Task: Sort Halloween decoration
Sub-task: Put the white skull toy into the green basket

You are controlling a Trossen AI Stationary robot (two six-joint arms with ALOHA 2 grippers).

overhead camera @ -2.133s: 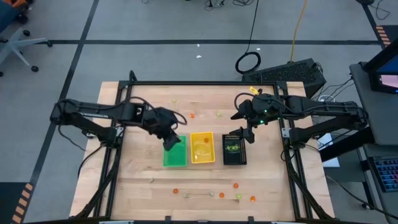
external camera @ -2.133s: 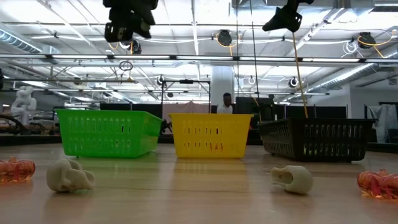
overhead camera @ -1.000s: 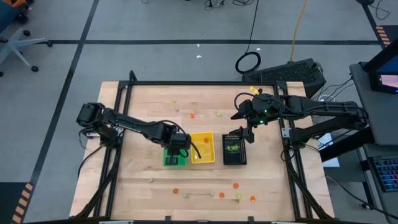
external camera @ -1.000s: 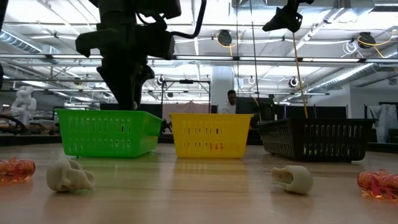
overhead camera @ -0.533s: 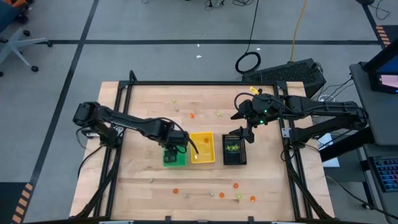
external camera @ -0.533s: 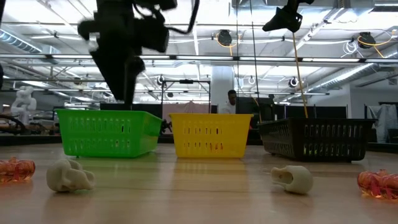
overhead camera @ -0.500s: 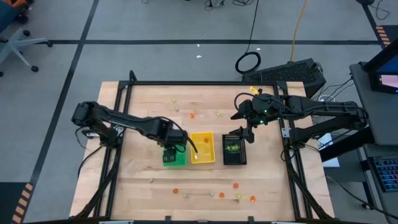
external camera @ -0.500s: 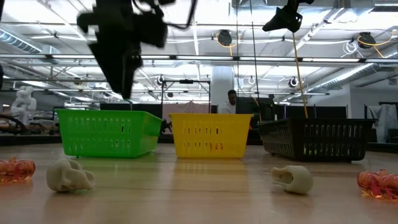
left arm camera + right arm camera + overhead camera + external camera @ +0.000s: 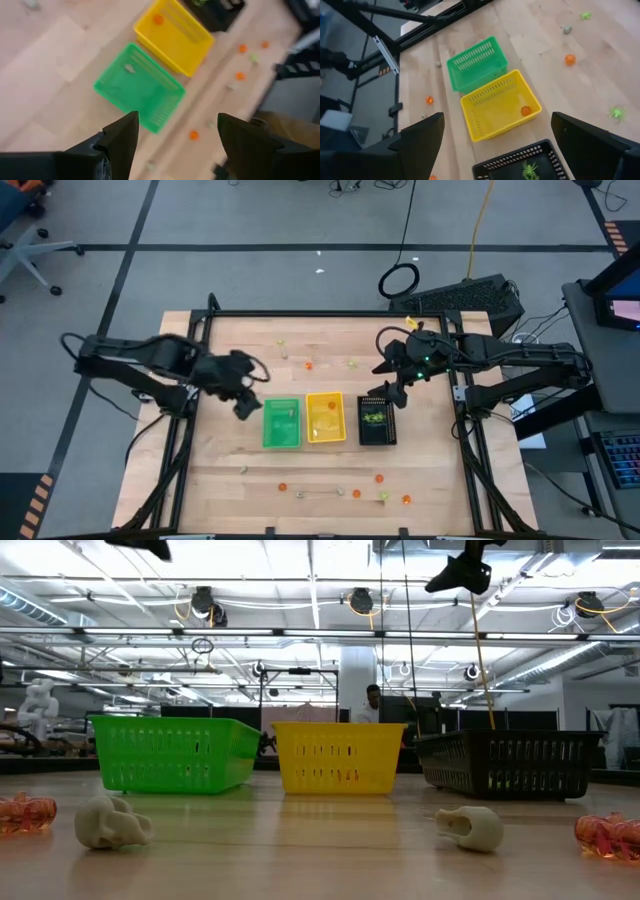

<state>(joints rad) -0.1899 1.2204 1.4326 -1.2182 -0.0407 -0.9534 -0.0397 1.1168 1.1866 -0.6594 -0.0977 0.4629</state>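
Only partly sorted, one trinket apiece is seen in the green tray (image 9: pixel 281 424) and yellow tray (image 9: pixel 325 417) and more than one in the black tray (image 9: pixel 376 420), while perhaps a dozen trinkets (image 9: pixel 381 478) remain scattered on the desk (image 9: pixel 330 345), and both the left gripper (image 9: pixel 172 135) and right gripper (image 9: pixel 495 135) are held above it with fingers spread and empty.

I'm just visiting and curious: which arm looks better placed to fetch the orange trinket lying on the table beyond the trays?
Probably the left. Its open left gripper is free beside the green tray. The right gripper hangs over the black tray, though the orange trinket lies between them.

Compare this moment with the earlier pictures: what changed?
The left gripper, which was down in the green tray, has lifted out and pulled back to its left; its fingers are open. A pale trinket lies in that tray. The right gripper, other trays and loose trinkets stayed put.
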